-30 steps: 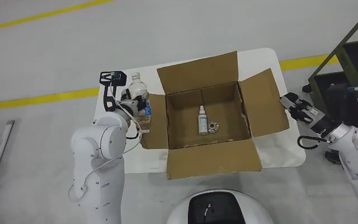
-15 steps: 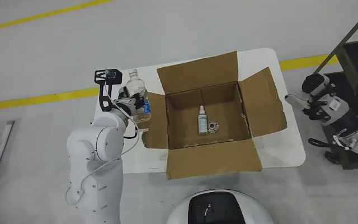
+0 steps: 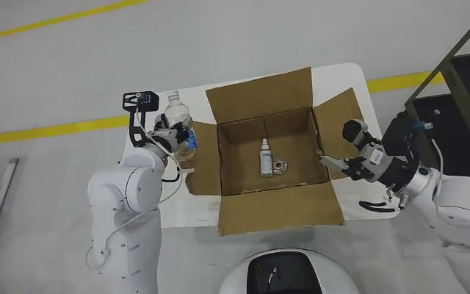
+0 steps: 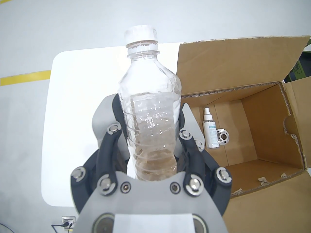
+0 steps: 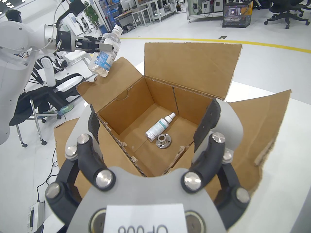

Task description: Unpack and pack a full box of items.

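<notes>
Here, your left gripper (image 4: 148,112) clamps a water bottle (image 4: 148,90) above the table (image 4: 73,103) left of the box (image 4: 230,66), likely for setting down. Your right gripper (image 5: 154,112), open and empty, faces the 2 items inside: spray bottle (image 5: 159,126), metal ring (image 5: 163,141).

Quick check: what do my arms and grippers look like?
White rounded left arm with a thin cable looped along it; right arm white. On left gripper and right gripper: grey plates, black links, silver bolts, pale jaws with black pads.
</notes>
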`<state>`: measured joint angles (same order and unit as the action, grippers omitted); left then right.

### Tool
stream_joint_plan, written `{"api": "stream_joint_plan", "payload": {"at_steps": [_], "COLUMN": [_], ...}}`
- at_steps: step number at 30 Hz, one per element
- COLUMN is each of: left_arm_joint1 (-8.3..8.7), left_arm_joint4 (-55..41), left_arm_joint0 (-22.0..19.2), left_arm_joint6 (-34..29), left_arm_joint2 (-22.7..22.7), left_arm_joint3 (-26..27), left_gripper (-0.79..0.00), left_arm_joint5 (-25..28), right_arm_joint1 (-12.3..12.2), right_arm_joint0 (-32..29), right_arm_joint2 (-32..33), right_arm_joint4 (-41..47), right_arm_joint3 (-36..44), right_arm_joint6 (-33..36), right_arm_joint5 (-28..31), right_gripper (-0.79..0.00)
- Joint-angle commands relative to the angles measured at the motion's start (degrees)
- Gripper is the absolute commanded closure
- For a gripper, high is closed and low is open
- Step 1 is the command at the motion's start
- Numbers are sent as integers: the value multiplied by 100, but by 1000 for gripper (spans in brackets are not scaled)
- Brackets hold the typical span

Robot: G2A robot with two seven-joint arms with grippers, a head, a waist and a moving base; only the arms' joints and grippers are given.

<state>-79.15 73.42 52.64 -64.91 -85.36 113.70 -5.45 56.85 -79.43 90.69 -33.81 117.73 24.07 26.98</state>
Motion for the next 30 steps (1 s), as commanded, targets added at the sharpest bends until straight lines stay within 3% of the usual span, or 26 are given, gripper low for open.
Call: {"api": "stream_joint_plan", "payload": {"at_steps": [1,6,10,18,25,30], "left_arm_joint1": [18,79,158,309,342,356], "left_arm_joint4": [45,161,478,1219,1258,1316], "left_arm_joint0": [28,-47,-34,699,1312,1403], "left_arm_joint6": [64,-42,-186,-331,-223,0], "left_arm_joint2": [-133,-524,-766,-966,-811,-687], "left_arm_joint3": [83,212,199,-220,-459,-795], "left_gripper": [0,0,0,0,0,0], "left_arm_joint5": [-44,9,468,1639,1886,1874], "right_arm_joint1": [0,0,0,0,0,0], "right_arm_joint0": [-2,-2,-2,-2,-2,-2], "right_arm_joint2": [4,4,4,4,4,4], "right_arm_joint4": [3,3,3,3,3,3], "right_arm_joint3": [2,2,2,2,2,2], "right_arm_joint6": [0,0,0,0,0,0], "right_arm_joint5": [0,0,0,0,0,0], "right_gripper": [-785,-785,-785,-785,-785,-785]}}
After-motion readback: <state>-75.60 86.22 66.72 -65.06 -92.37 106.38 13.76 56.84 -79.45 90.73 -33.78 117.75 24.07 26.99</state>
